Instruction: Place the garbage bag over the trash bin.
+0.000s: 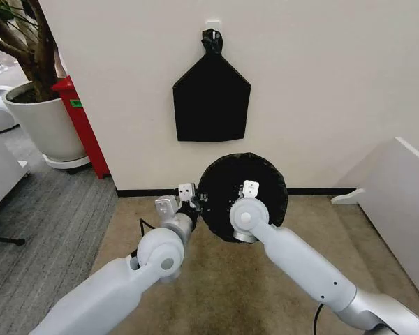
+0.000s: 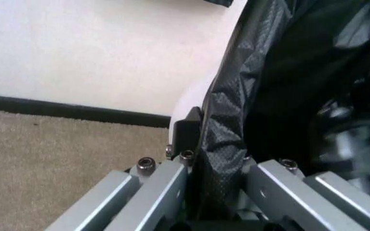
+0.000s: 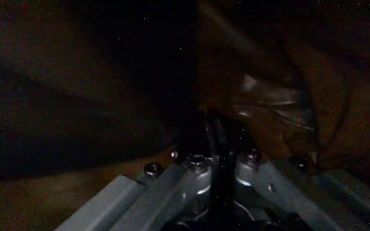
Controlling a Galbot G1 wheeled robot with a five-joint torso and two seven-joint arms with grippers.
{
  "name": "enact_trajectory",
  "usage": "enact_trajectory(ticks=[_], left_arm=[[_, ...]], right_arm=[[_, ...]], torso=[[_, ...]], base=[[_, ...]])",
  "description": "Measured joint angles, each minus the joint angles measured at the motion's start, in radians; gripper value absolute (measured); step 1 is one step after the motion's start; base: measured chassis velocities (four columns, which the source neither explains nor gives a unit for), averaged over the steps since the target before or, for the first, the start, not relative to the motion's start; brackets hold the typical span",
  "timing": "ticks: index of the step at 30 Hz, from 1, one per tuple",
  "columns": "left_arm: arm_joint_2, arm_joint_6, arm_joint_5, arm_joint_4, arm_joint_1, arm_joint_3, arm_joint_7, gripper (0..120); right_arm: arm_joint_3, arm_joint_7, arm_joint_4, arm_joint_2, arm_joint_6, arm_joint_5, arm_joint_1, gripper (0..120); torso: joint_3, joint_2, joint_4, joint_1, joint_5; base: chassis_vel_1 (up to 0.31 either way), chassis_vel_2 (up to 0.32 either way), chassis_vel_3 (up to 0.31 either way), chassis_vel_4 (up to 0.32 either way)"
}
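- The garbage bag [image 1: 227, 185] sits in the lower middle of the head view, black and open-mouthed on the carpet by the wall, draped right over the trash bin [image 2: 191, 103], whose cream wall peeks out in the left wrist view.
- The left claw [image 1: 190, 202] is at the bag's left edge, clamped shut on a fold of film.
- The right claw [image 1: 246, 202] reaches into the bag's mouth from the front, pinching bag film in the dark.
- To do it well, I'd judge: pull the film down evenly on both sides, gently, so the thin plastic doesn't tear or tip the bin.
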Motion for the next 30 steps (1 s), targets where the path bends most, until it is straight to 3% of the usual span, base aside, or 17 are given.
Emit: enact_trajectory(ticks=[7,16,21,30], left_arm=[[-0.002,0.0,0.004,0.004,0.007,-0.002,0.007,0],[0.014,0.0,0.003,-0.021,0.013,-0.014,0.007,0],[0.019,0.004,-0.002,-0.035,0.022,-0.022,0.008,0],[0.012,0.007,0.01,-0.018,0.034,-0.028,0.016,0]], right_arm=[[-0.024,0.039,0.116,-0.025,0.01,0.06,0.041,0],[0.021,-0.036,-0.106,0.032,-0.009,-0.007,0.062,0],[0.039,-0.062,-0.158,0.048,-0.014,-0.029,0.063,0],[0.001,0.008,-0.029,0.031,0.007,0.021,0.066,0]], torso=[[0.0,0.0,0.0,0.0,-0.0002],[0.0,0.0,0.0,0.0,-0.0002],[0.0,0.0,0.0,0.0,-0.0002],[0.0,0.0,-0.0001,0.0,-0.0002]], base=[[0.0,0.0,0.0,0.0],[0.0,0.0,0.0,0.0],[0.0,0.0,0.0,0.0],[0.0,0.0,0.0,0.0]])
